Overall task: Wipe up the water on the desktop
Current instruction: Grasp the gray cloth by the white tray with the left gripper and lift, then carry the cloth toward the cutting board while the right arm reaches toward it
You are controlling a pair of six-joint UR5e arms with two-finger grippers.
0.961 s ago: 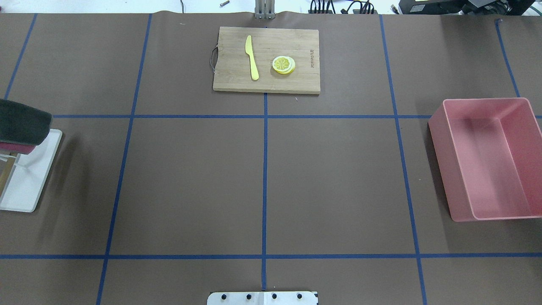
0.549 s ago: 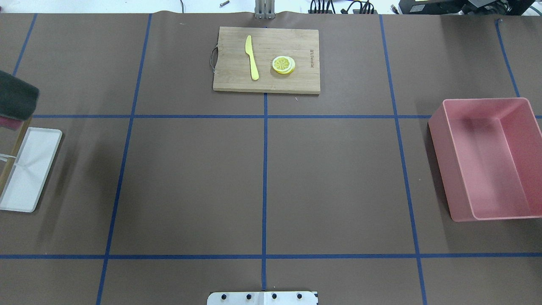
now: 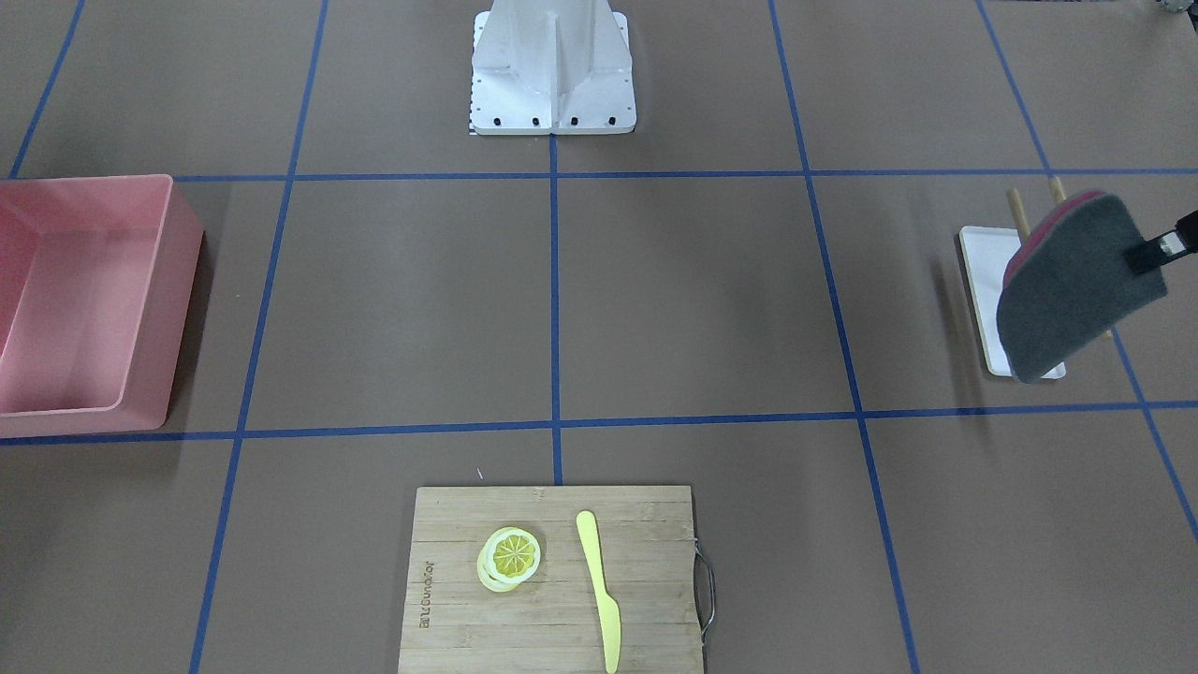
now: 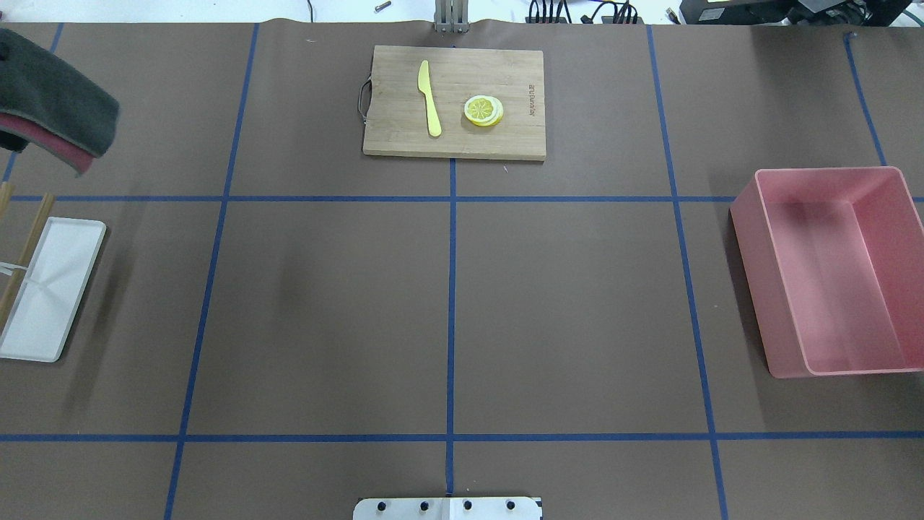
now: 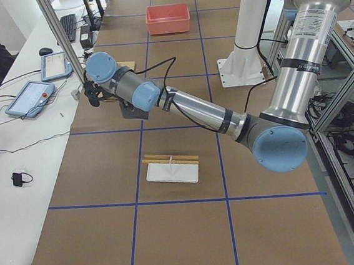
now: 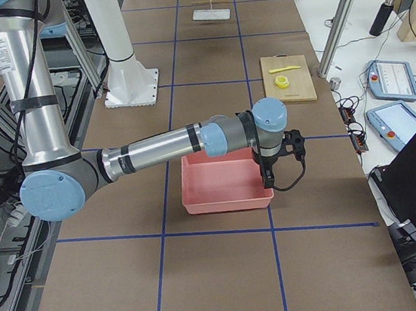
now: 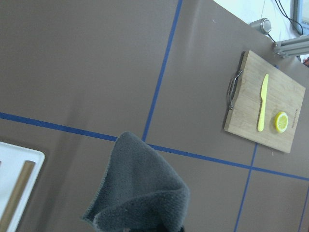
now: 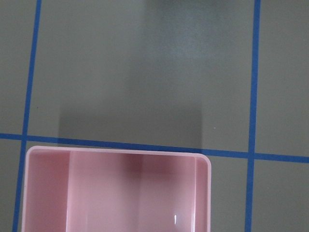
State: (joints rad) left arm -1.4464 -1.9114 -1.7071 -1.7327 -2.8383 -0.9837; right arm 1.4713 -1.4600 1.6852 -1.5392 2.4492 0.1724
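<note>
The desktop [image 4: 325,310] is a matte brown surface with a blue tape grid; no water shows on it in these views. My left gripper [image 3: 1149,253] is shut on a dark grey cloth with a red underside [image 3: 1076,281] and holds it in the air at the table's left end. The cloth also shows in the overhead view [image 4: 54,101] and hangs below the camera in the left wrist view [image 7: 140,188]. My right gripper [image 6: 278,168] hovers at the edge of the pink bin [image 6: 227,183]; I cannot tell whether it is open or shut.
A bamboo cutting board [image 4: 455,101] at the far middle carries a yellow knife [image 4: 429,97] and a lemon slice [image 4: 483,110]. A pink bin [image 4: 837,274] stands at the right. A white tray [image 4: 47,289] with wooden sticks [image 4: 22,253] lies at the left.
My left gripper has carried the cloth from over the white tray toward the table's far side and a little inward. The tray and sticks now show in full.
</note>
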